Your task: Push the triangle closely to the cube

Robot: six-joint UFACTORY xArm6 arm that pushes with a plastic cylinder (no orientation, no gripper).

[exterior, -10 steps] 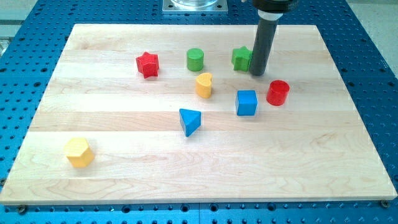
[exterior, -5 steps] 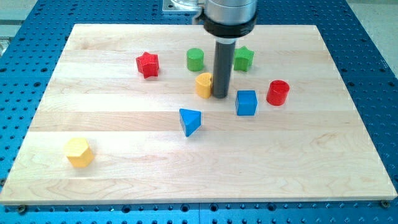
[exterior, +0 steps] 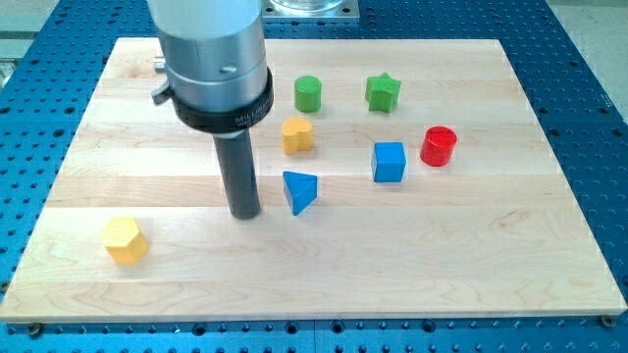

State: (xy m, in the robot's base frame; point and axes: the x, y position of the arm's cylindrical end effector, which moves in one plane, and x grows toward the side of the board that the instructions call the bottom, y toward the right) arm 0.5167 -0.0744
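While my tip (exterior: 244, 214) rests on the wooden board (exterior: 491, 255), it stands just to the view's left of the blue triangle (exterior: 300, 191), close beside it with a narrow strip of wood between them. The rod ends plainly and carries no jaws, so nothing is clasped or let go. The blue cube (exterior: 390, 162) sits to the view's right of the triangle and a little nearer the view's top, apart from it. A red cylinder (exterior: 439, 146) lies near the cube's right side. Above the triangle is a yellow block (exterior: 297, 134), its shape unclear. Nearer the view's top are a green cylinder (exterior: 308, 93) and a green star (exterior: 383, 92). A yellow hexagonal block (exterior: 125, 240) sits alone at the lower left. There are no containers; every block lies directly on the board.
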